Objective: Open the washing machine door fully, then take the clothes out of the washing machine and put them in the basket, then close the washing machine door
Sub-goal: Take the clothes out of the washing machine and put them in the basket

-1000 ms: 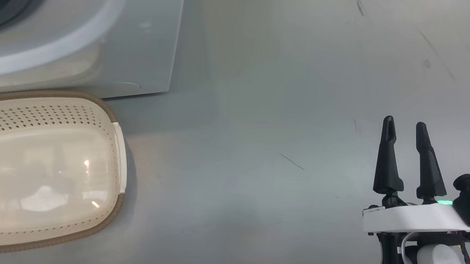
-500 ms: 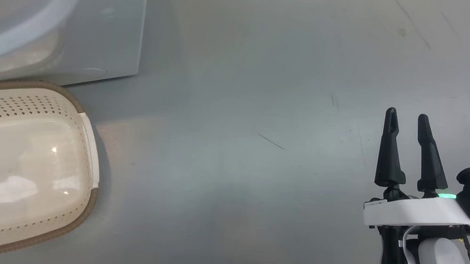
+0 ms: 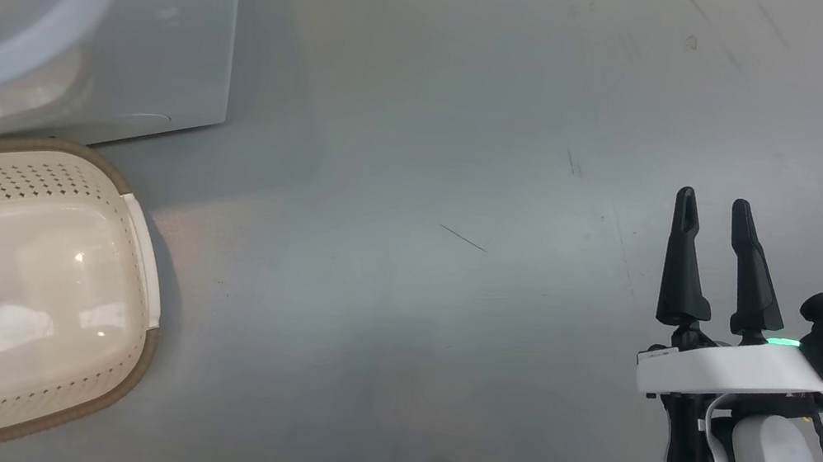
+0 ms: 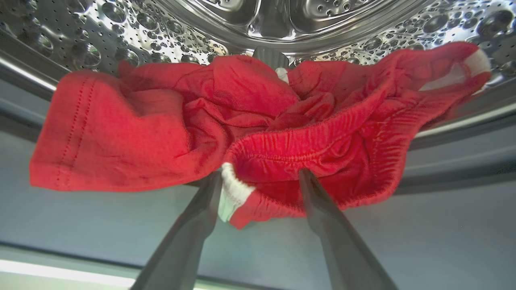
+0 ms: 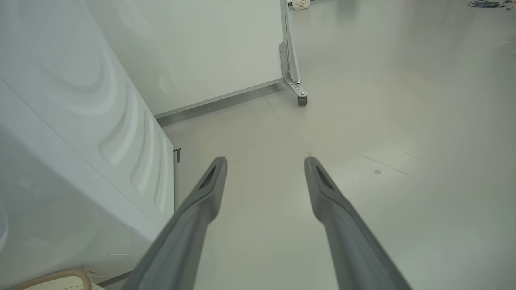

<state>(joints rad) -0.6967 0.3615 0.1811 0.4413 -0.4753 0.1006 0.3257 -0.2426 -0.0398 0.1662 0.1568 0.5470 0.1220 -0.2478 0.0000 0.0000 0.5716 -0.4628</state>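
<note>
Left gripper (image 4: 261,179) is right at the mouth of the washing machine (image 3: 82,0), jaws spread wide either side of a bunched waistband, set to pinch I'd say, nothing clamped yet. The clothes (image 4: 258,121) lie inside the washing machine, heaped at the front lip of its steel drum (image 4: 121,24): bright red, crumpled, ribbed elastic edge, white trim peeking out. The basket (image 3: 144,354) waits empty just in front of the washing machine, handy for the drop. Right gripper (image 3: 713,199) hangs well off to the washing machine's side over the floor (image 3: 434,143), jaws wide, holding nothing.
</note>
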